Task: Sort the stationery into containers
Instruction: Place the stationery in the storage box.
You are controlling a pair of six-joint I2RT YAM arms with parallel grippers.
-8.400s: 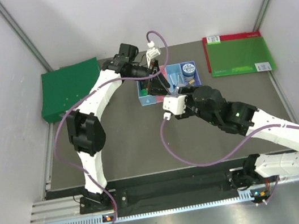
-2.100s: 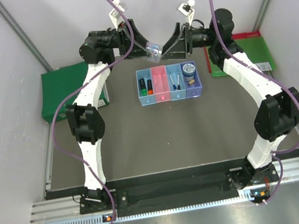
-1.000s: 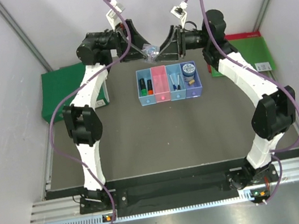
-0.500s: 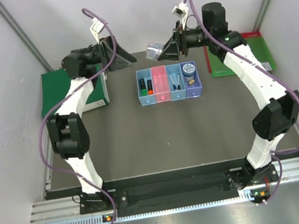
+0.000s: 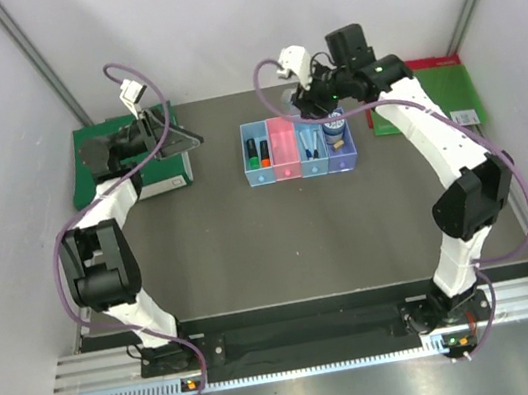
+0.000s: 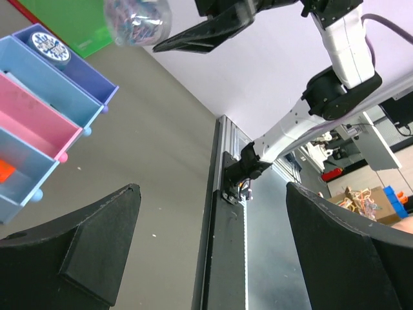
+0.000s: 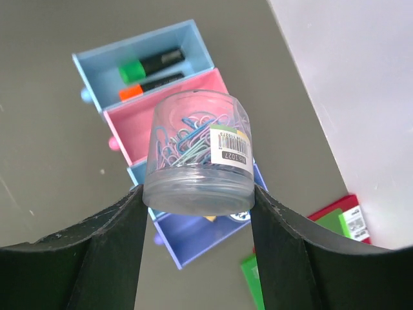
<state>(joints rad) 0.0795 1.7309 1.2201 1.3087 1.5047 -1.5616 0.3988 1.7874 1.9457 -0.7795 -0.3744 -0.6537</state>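
Right gripper (image 7: 197, 194): fingers pinch the clear clip box (image 7: 199, 145) from both sides, at lower centre of the right wrist view.
Clip box: held off the table, coloured clips inside, barcode label facing the camera. Its axis runs up the frame along the fingers, broad end nearest the wrist.
Key relation: the box hangs above the row of trays, overlapping the pink tray (image 7: 139, 123) and the light blue tray next to it. Which of the two lies directly beneath cannot be fixed.
First tray (image 7: 187, 29): holds the green-capped and orange-capped highlighters, at upper centre.
Purple-blue tray (image 7: 193, 242): lower centre. The round tin (image 6: 48, 46) sits in it, close to the likely descent path.
Judgement: the pink tray looks bare and seems the least obstructed drop.
Left gripper (image 6: 211, 194): fingers spread wide with nothing between, at upper left of the overhead view over the green folder (image 5: 101, 164), well apart from the trays.
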